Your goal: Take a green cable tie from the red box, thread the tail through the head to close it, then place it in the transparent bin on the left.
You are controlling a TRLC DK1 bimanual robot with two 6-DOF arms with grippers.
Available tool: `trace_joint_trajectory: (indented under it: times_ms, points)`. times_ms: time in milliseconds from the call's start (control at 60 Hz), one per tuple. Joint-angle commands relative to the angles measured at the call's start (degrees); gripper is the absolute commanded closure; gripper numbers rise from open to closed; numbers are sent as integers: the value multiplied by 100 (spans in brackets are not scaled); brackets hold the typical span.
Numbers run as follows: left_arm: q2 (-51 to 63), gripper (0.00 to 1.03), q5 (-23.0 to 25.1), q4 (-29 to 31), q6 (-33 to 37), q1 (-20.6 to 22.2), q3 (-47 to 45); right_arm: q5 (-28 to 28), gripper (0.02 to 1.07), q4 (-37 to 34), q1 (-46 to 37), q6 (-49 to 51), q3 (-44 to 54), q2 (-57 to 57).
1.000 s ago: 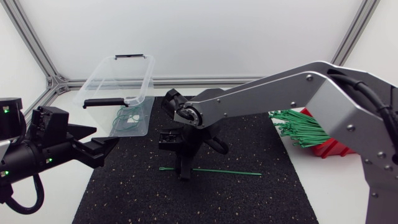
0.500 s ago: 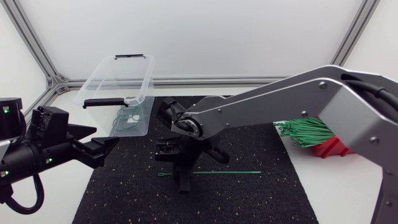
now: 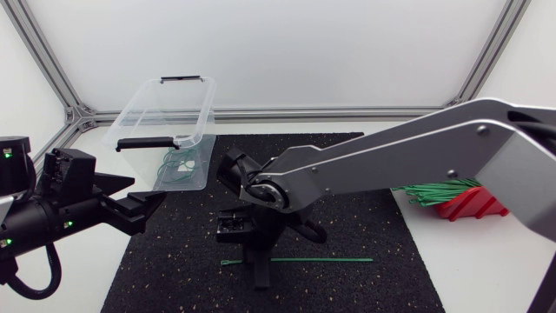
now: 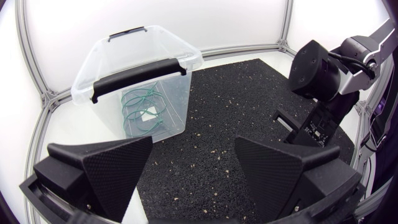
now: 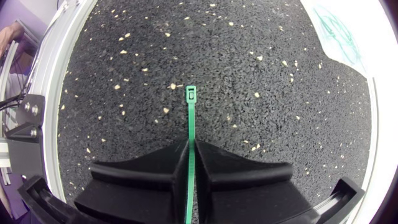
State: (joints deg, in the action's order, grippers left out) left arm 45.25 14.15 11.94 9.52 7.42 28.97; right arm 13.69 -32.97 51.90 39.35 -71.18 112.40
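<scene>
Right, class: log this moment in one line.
right end effector: shut on green cable tie | tie: straight, unthreaded | left end effector: open, empty | transparent bin: looped ties inside

Robot lab enclosure: aluminium frame (image 3: pixel 347 111) round white table (image 3: pixel 460 269), black speckled mat (image 3: pixel 365 226) as work surface.

Overhead, right arm (image 3: pixel 391 161) covers most of red box (image 3: pixel 469 207); cable tie (image 5: pixel 190 118) tail visible beyond right claw (image 5: pixel 191 144).

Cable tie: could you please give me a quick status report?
Right gripper shut on green cable tie, unthreaded, at the mat. Left gripper open, empty, near transparent bin. Nothing seen blocking.
</scene>
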Motion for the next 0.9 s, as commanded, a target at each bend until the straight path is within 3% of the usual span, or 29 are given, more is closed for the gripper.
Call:
trace_joint_trajectory:
  times_ms: [0, 550, 733, 883]
  points:
    - [-61, 11, 35, -61, 129, 5, 91, 46, 101, -245, 92, -95, 324, -60]
    - [-61, 11, 26, -26, 129, -4, 205, -517, 101, 159, -163, -402, 341, -1062]
    - [396, 8, 387, 730, 112, 67, 909, -675, 101, 300, -470, -587, 104, -1352]
    - [915, 8, 993, 1275, -126, 58, 1550, -789, 101, 397, -681, -710, -19, -1633]
